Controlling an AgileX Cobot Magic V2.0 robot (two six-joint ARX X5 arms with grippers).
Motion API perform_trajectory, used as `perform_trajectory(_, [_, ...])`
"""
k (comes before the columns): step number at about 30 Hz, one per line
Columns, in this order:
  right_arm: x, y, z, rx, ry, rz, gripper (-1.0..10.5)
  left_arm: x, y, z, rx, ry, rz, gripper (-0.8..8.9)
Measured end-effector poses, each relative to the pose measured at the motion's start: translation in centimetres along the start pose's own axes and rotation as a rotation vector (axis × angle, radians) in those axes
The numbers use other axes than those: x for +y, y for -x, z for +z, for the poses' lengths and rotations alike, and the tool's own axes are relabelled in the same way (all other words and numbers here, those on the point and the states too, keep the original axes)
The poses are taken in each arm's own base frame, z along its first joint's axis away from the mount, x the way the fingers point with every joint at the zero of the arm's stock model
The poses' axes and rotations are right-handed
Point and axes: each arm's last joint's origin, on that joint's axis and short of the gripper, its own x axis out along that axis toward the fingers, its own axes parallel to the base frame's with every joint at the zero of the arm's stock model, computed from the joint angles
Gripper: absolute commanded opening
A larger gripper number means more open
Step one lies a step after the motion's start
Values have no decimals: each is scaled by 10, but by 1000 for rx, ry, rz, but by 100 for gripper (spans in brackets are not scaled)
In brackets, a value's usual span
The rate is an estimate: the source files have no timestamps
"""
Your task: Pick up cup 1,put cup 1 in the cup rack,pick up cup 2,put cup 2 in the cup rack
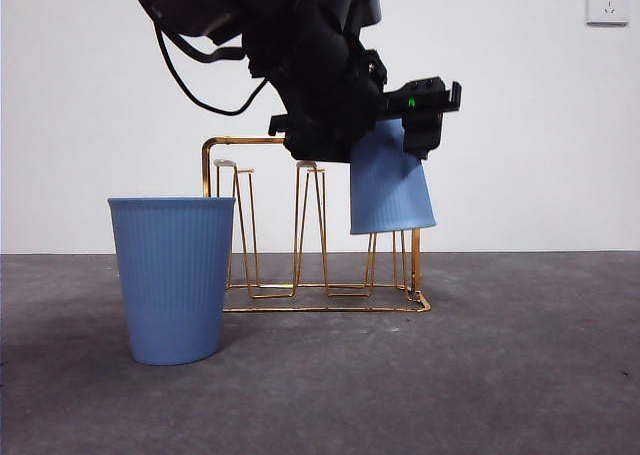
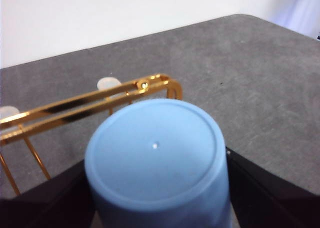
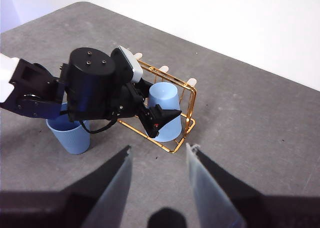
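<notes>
Cup 1 (image 1: 390,185) (image 2: 155,138) (image 3: 165,100), a light blue ribbed cup, hangs mouth-down and slightly tilted at the right end of the gold wire cup rack (image 1: 240,140) (image 2: 90,105) (image 3: 190,123). Its rim sits below the peg tops and above the rack's base. My left gripper (image 1: 400,125) (image 2: 155,168) is shut on this cup's sides. Cup 2 (image 1: 172,275) (image 3: 70,133), the same blue, stands upright on the table left of the rack. High above the table, my right gripper (image 3: 160,163) is open and holds nothing.
The left arm (image 3: 95,90) reaches over the rack from the left and hides part of its handle frame. Two white-capped pegs (image 1: 310,165) stand free in the middle of the rack. A grey table (image 1: 520,375) stretches to the right.
</notes>
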Motion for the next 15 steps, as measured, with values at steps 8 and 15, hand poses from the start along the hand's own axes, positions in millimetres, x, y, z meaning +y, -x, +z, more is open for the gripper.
perform_trajectory(8, [0, 0, 0, 1, 1, 0, 189, -4, -11, -22, 59, -21, 1, -8])
perform_trajectory(15, [0, 0, 0, 2, 2, 0, 188, -5, -13, -25, 68, -25, 3, -8])
